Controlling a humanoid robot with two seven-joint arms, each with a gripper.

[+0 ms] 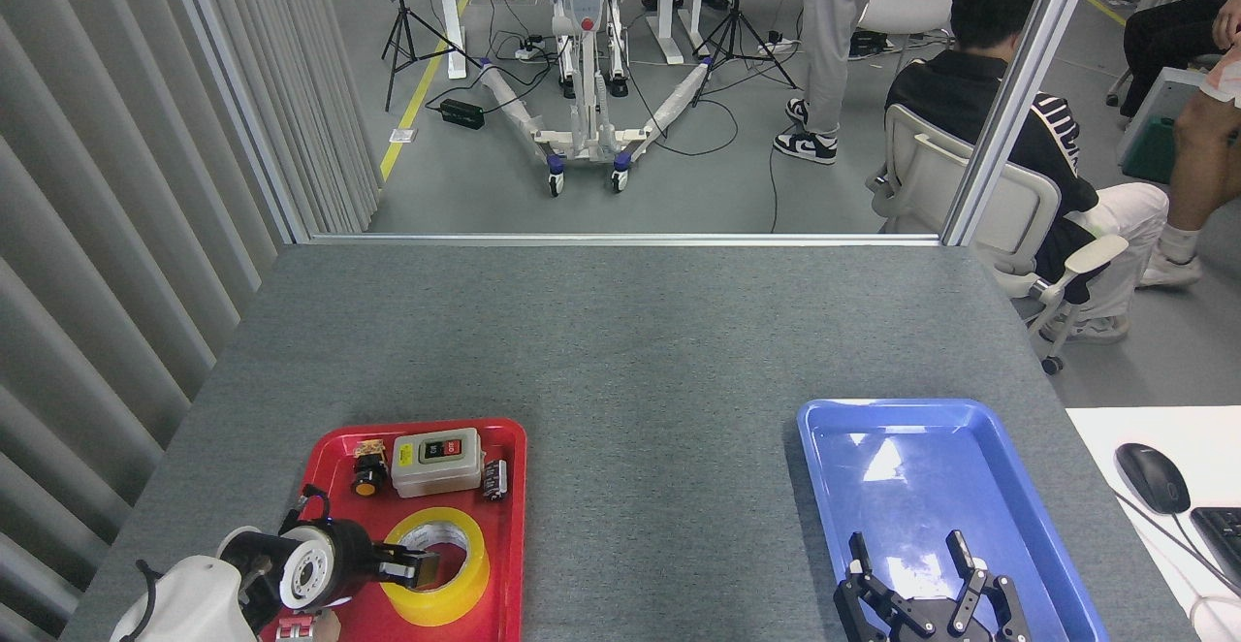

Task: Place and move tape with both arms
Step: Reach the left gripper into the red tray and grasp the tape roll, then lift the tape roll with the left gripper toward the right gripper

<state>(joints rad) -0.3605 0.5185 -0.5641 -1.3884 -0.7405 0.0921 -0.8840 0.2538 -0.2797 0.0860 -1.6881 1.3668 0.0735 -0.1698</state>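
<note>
Pick-up step judged underway: left tool is seen straddling the tape wall on the red tray, grip unconfirmed. Closure, then lifting, is required. Right tool is spread, empty.

Table: my grey felt top
On it: red tray left — blue tray right

Right gripper base cut off

On our grey tabletop we see a red tray holding a grey switch box, and an empty blue tray well apart. Beyond, a person sits in a chair.
</note>
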